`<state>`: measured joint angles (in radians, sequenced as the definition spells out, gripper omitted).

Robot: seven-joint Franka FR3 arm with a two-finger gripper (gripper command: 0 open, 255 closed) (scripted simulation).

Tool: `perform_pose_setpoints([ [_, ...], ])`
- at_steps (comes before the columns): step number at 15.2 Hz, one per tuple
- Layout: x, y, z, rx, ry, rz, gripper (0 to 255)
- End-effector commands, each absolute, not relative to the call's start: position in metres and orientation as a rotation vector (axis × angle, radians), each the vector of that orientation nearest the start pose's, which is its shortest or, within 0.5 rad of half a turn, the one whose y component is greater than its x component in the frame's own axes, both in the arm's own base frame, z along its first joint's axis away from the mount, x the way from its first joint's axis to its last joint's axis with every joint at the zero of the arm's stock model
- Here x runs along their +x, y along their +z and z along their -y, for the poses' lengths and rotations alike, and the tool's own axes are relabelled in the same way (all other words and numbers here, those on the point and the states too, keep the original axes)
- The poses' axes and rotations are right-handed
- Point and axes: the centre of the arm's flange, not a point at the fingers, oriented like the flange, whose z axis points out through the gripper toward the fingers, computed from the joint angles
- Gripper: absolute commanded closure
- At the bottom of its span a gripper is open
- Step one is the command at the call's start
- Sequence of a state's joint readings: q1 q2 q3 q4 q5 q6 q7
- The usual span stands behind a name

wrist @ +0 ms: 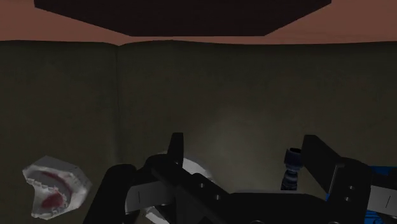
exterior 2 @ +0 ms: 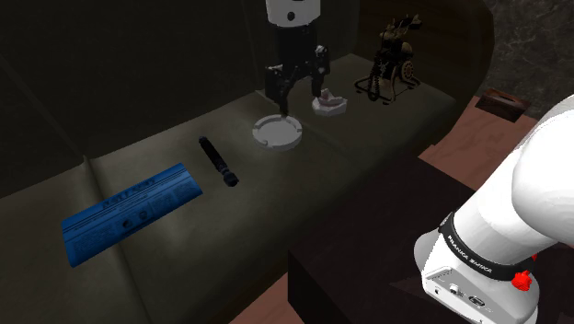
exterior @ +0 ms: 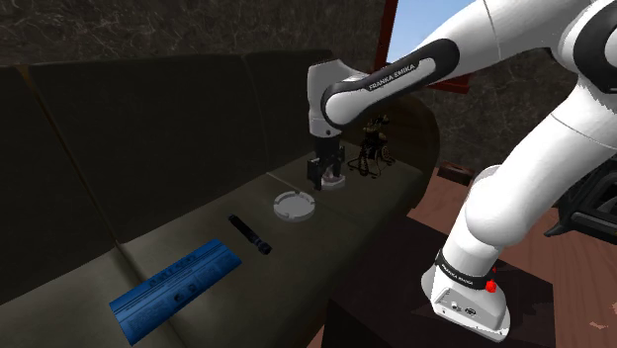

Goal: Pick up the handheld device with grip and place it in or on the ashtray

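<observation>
Close by the white ashtray (exterior 2: 279,132), the jaws stand wide apart, empty, the black device (exterior 2: 219,161) lying nearby.

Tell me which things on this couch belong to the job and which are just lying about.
For the job:
- black handheld device
- white ashtray
- the tool, open, hanging near the ashtray

Just lying about:
- blue flat box
- white and red denture model
- black and gold model machine
</observation>
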<state>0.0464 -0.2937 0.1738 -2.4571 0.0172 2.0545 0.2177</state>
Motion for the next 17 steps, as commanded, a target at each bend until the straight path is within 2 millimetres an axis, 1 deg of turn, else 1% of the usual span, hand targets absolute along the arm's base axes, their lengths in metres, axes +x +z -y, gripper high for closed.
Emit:
perform_pose_setpoints([
  [1,0.434,0.378,-0.105,-3.195,0.150,-0.034,0],
  [17,0.557,0.239,-0.191,-3.191,0.055,-0.092,0],
])
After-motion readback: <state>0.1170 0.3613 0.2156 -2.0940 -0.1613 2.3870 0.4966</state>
